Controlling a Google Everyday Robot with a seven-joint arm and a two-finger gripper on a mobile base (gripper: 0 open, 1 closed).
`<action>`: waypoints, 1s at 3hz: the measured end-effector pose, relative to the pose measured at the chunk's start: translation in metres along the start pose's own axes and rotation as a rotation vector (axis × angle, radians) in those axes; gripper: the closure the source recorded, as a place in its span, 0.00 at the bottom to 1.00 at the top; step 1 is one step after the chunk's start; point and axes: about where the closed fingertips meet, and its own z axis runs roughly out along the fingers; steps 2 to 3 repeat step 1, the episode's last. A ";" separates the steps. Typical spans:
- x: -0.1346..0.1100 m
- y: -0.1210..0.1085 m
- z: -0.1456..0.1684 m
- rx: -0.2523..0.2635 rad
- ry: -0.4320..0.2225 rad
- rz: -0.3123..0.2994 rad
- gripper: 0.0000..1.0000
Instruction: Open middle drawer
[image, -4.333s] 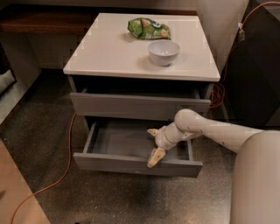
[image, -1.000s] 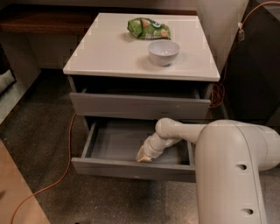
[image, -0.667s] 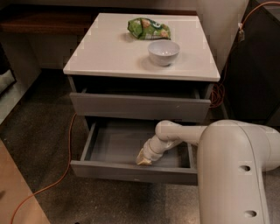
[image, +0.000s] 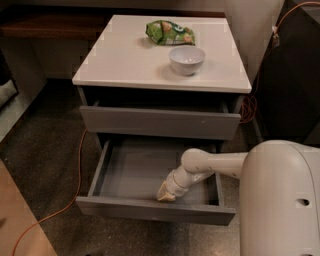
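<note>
Dark speckled floor (image: 45, 145) fills the lower left of the camera view, with a dim wooden ledge (image: 50, 24) along the back wall and a black panel (image: 295, 80) at the right. At the centre stands the table (image: 125, 57), a white-topped unit with grey drawers in its front. The robot's white body (image: 282, 200) takes up the lower right corner.

The middle drawer (image: 150, 210) is pulled well out from the table, its plain flat front the nearest part and its grey inside bare in the left half. Above it, the taller top drawer (image: 160, 122) sits under a dark gap below the white top, its front standing a little forward of the table's frame.

The pale arm (image: 215, 162) reaches from the robot's body leftwards over the right wall of the middle drawer and bends down into it. The end effector (image: 166, 194) is inside the middle drawer, pointing down and to the left, just behind the drawer's front and right of its centre; it is closed.

On the table, a green snack bag (image: 169, 31) lies near the back edge, and a white bowl (image: 187, 59) stands upright just in front of it. An orange cable (image: 76, 172) runs across the floor left of the table.
</note>
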 end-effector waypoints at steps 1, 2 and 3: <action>0.000 0.000 0.000 0.000 0.000 0.000 1.00; 0.000 0.000 0.000 0.000 0.000 0.000 1.00; 0.000 0.000 0.000 0.000 0.000 0.000 1.00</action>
